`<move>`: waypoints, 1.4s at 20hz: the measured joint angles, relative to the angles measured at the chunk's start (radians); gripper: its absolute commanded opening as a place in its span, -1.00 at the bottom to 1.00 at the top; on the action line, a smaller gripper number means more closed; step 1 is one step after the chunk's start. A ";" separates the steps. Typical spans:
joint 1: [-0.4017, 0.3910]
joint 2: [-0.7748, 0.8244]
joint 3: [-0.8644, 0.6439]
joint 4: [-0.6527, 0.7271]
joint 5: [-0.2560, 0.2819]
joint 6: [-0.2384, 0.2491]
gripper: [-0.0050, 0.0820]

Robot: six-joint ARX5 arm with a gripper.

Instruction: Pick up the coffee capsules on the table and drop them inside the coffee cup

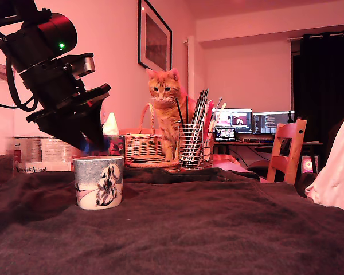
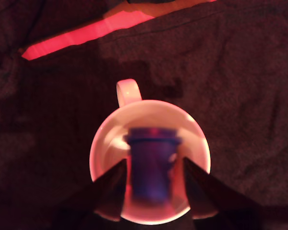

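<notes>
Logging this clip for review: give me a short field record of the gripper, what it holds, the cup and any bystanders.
gripper: gripper above the coffee cup, fingers either side of a capsule
held: nothing; blue capsule just released, over the cup opening
cup contents: no other capsule visible in the wrist view
surface: dark cloth
bystander: orange cat behind a wire-mesh pen holder

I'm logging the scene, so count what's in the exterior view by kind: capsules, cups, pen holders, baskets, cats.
Blue capsule, just released from the jaws above the cup: 1
Coffee cup: 1
Wire-mesh pen holder: 1
Wicker basket: 1
Orange cat: 1
Total: 5
No cream-beige capsule shows in either view.
</notes>
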 measured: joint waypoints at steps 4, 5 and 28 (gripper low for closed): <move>0.000 0.000 0.000 0.000 0.000 0.000 -0.11; 0.000 0.000 0.000 0.000 0.000 0.000 -0.15; 0.005 -0.297 -0.104 0.163 0.026 0.001 -0.94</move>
